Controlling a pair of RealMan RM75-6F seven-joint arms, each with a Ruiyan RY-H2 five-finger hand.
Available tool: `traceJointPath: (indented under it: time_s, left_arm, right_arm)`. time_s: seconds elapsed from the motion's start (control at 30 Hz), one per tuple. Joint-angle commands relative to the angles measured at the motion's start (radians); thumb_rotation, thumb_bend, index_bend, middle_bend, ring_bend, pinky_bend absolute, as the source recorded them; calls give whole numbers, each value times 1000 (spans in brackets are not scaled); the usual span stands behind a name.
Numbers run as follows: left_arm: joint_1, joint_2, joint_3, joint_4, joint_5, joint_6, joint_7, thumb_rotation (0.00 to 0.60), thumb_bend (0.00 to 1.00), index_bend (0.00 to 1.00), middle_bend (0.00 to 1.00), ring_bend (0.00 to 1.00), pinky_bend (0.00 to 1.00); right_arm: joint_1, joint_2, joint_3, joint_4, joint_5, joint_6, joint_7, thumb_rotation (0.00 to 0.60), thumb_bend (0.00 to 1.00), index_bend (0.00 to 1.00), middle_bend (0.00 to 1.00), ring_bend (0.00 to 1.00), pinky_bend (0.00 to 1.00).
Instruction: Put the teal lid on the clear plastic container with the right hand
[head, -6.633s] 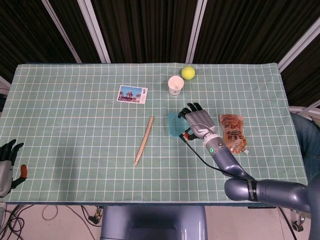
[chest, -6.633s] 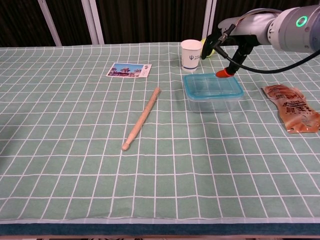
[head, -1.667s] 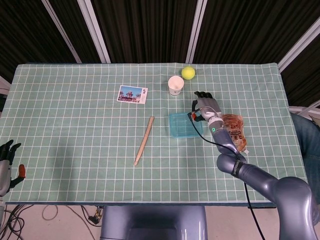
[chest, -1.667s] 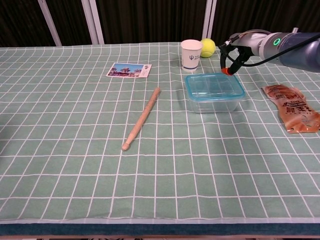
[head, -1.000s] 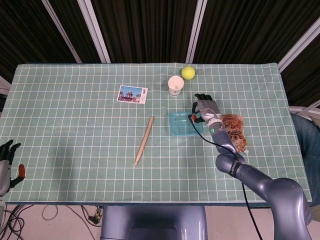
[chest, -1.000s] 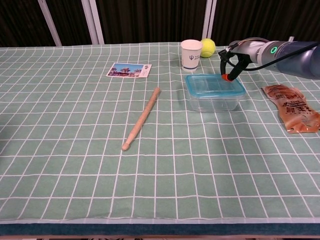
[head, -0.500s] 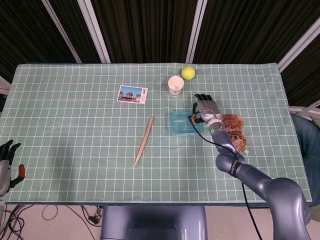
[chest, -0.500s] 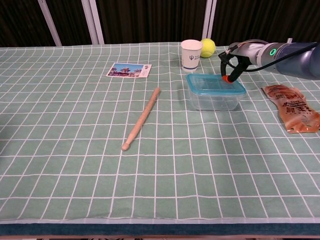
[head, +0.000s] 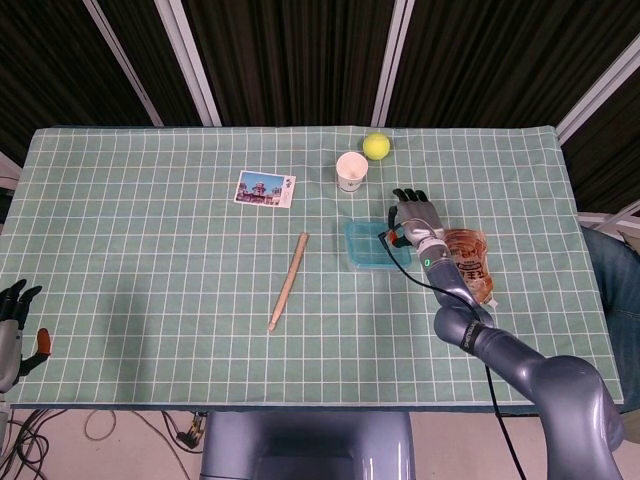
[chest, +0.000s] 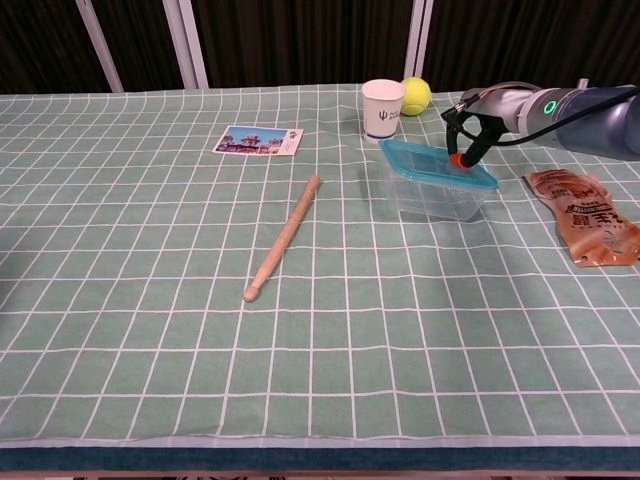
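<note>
The teal lid (chest: 437, 162) is seen tilted on the clear plastic container (chest: 440, 195), near the worktop's (head: 150, 250) middle. It is pressed at its 3 o'clock edge by the right hand (chest: 468, 128), fingers curled, nothing gripped. The left hand (head: 12, 330) is held open at 8 o'clock.

Glossy plastic teal lid (chest: 437, 162), matt tablecloth (chest: 150, 300)

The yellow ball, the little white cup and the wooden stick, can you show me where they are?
Yellow ball (head: 376, 145), head view, middle of the ball.
White cup (chest: 383, 108), chest view, front wall of the cup.
Wooden stick (chest: 283, 239), chest view, halfway along its length.
</note>
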Motion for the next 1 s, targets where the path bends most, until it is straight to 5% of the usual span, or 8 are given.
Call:
traceJointPath:
  time_s: [0.03,1.0]
  left_arm:
    - [1,0,0,-1,3,3,-2,600,568,114,0,0,0]
    - [2,2,1,-1,8,4,-8,600,568,115,0,0,0]
  right_arm:
    - [-2,1,-1,-3,2,3,-2,600,472,661,108,0,0]
    - [-21,-18,-15,-23,-15,36,-11,600,472,664,108,0,0]
